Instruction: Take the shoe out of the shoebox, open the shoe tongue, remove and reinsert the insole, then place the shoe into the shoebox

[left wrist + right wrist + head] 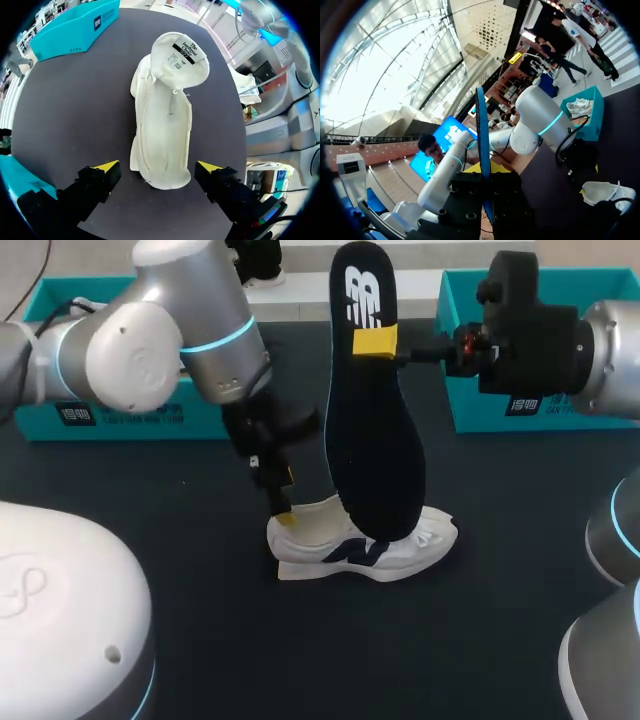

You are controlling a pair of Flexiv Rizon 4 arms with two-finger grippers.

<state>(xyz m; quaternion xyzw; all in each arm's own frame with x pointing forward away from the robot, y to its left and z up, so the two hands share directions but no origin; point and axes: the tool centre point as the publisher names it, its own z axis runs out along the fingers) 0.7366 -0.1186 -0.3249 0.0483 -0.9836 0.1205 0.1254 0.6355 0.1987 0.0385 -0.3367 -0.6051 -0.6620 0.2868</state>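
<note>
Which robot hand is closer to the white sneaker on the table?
Left. The left gripper hangs over the heel of the white sneaker, open fingers either side. The right gripper is higher up, pinching the dark blue insole.

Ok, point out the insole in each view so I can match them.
Head view: insole upright at centre, over the white shoe, pinched by the right fingers.
Left wrist view: not in it; only the white shoe lies ahead.
Right wrist view: edge-on thin strip between the right fingers.
Shared landmark: the white shoe.
</note>
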